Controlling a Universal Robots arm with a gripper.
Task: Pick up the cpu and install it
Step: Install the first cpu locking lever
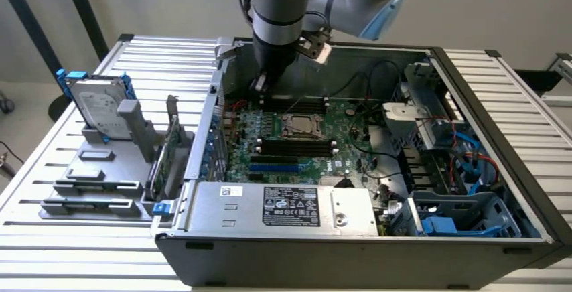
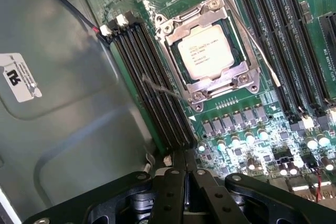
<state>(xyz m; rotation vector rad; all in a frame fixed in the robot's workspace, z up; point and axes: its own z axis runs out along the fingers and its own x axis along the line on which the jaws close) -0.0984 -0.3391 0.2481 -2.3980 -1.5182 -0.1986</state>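
The cpu (image 2: pixel 206 52), a small square chip with a pale silver top, lies flat in its socket on the green motherboard (image 2: pixel 247 124), framed by the metal retention bracket (image 2: pixel 239 80). In the exterior view the cpu (image 1: pixel 302 124) sits mid-board inside the open computer case. My gripper (image 2: pixel 184 157) is shut, its two black fingers pressed together with nothing between them. It hovers over the end of the black memory slots (image 2: pixel 152 93), a short way from the socket. The gripper (image 1: pixel 262 86) hangs near the case's back wall, apart from the cpu.
A thin socket lever (image 2: pixel 256 51) runs beside the bracket. The grey case wall (image 2: pixel 52 108) is close to the slots. A silver hard drive in a blue frame (image 1: pixel 94 101) stands in a grey holder (image 1: pixel 98 171) on the exterior view's left. The power supply (image 1: pixel 277 205) and cables (image 1: pixel 384 81) crowd the case.
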